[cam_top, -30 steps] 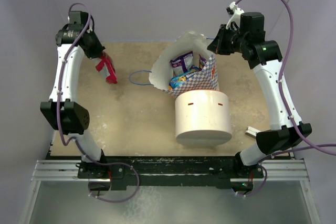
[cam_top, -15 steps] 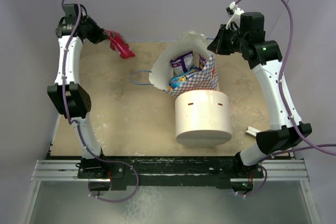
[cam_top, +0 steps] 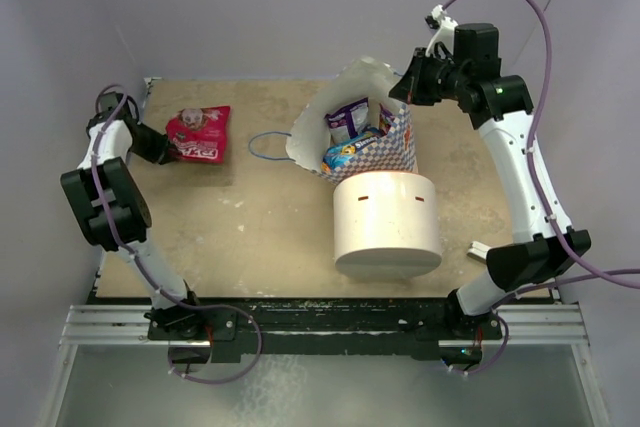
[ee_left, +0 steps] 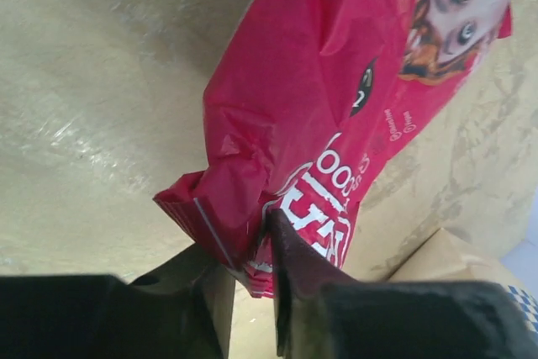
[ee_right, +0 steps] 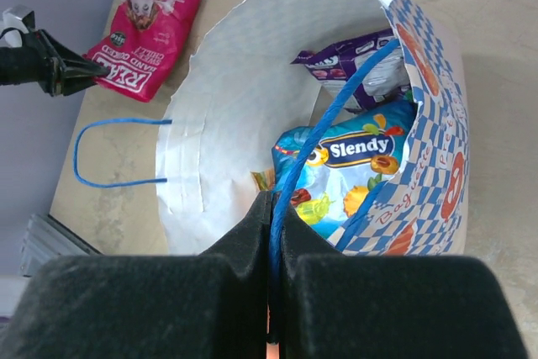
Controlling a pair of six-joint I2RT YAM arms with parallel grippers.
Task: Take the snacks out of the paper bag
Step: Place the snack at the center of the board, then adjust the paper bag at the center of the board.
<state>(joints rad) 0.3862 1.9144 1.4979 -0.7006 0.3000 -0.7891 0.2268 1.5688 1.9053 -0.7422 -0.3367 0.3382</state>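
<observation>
A white cylinder (cam_top: 387, 222) stands just on the near side of the paper bag (cam_top: 392, 152). Well left of the bag, the left gripper (ee_left: 250, 251) is pinched on a corner of the red packet (ee_left: 336, 98), which is still held above the table (cam_top: 250, 237) (one snack out). Inside the bag three show, a blue packet (ee_right: 353, 157) and two purple ones (ee_right: 357, 69), standing on end toward its upturned mouth. At the bag's far-right rim the right gripper (ee_right: 271, 208) clamps one cord handle (ee_right: 336, 115): nearer, but occupied, so the left arm likely reaches rightward.

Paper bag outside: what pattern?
The paper bag is blue-and-white check outside with orange lettering, plain white inside. It shows best in the right wrist view.
</observation>
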